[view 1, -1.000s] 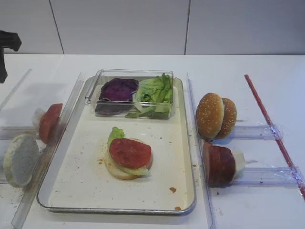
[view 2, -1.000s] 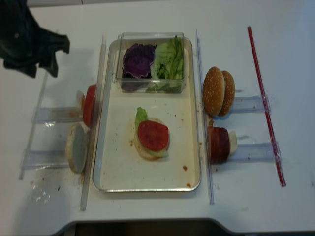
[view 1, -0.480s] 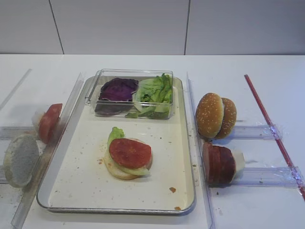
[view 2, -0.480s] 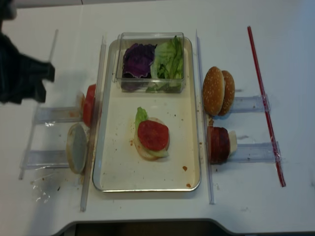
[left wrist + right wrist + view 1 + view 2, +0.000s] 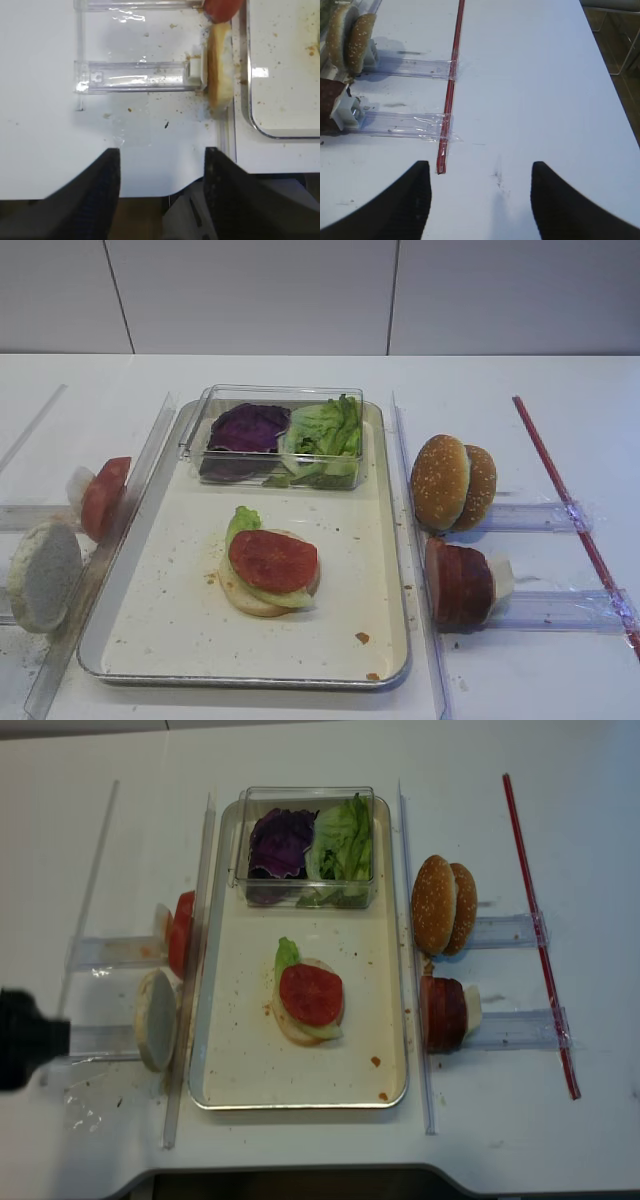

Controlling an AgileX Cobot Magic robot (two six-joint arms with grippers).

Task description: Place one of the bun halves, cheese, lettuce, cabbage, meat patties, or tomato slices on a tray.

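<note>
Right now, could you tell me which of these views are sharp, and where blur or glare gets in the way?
Exterior high view: sharp, evenly lit, soft shadows under the tray. Realsense view: softer, with a blurred dark arm at the left edge. Left wrist view: glare on the clear plastic holder, blurred fingers. Right wrist view: table crisp, fingers out of focus.
</note>
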